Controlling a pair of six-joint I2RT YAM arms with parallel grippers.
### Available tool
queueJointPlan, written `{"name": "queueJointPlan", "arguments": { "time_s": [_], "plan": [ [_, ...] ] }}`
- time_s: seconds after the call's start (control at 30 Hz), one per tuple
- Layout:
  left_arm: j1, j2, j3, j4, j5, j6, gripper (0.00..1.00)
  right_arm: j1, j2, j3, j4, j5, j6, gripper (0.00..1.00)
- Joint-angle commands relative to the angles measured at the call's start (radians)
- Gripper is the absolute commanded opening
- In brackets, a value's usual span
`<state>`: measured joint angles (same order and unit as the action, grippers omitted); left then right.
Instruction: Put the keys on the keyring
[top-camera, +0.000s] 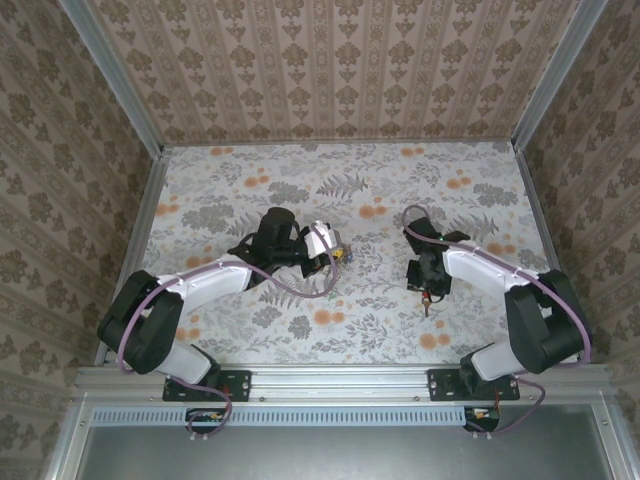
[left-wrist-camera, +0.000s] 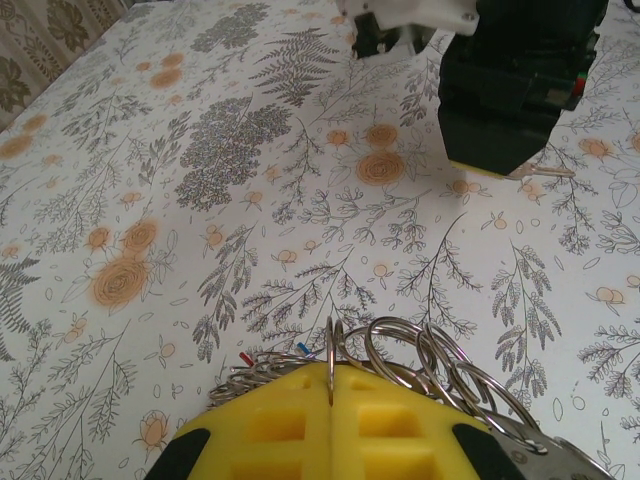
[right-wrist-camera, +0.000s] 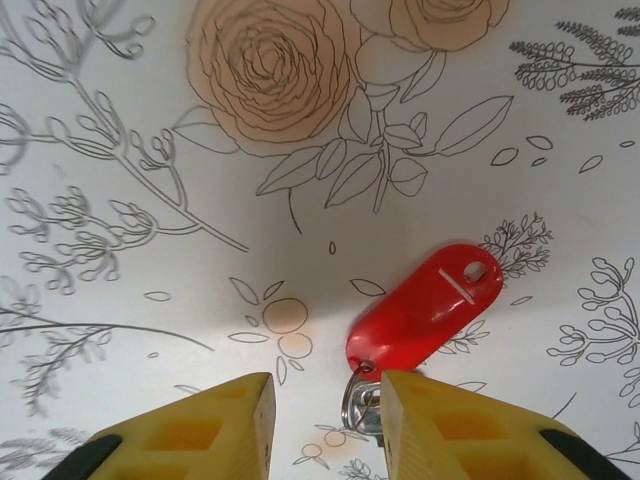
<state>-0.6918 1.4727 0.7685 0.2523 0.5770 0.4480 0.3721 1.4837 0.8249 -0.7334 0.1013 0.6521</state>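
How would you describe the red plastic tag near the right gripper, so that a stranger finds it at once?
On the flower-printed table, look just ahead of the right gripper. There lies a flat oval red plastic tag, a small metal ring at its near end. Unlike the pale printed flowers around it, it is solid red.

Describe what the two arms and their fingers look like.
The left arm and right arm have white links between bulky black joints, with a purple cable looping along each. The fingers are yellow blocks with square recesses and black bases.
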Motion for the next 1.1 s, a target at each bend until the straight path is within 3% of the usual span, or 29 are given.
{"name": "queueJointPlan", "arguments": {
  "time_s": [0.0, 0.37, 1.07],
  "plan": [
    [0.009, -0.006, 0.035, 0.002, 0.024, 0.007, 0.00, 0.020, 0.049, 0.040, -0.081, 0.059, -0.024, 0.33],
    [0.011, -0.013, 0.034, -0.005, 0.020, 0.010, 0.00, 0.045, 0.098, 0.068, -0.094, 0.094, -0.037, 0.25],
    [0.016, -0.009, 0.041, -0.016, 0.024, 0.017, 0.00, 0.047, 0.099, 0.067, -0.124, 0.093, -0.044, 0.17]
  ]
}}
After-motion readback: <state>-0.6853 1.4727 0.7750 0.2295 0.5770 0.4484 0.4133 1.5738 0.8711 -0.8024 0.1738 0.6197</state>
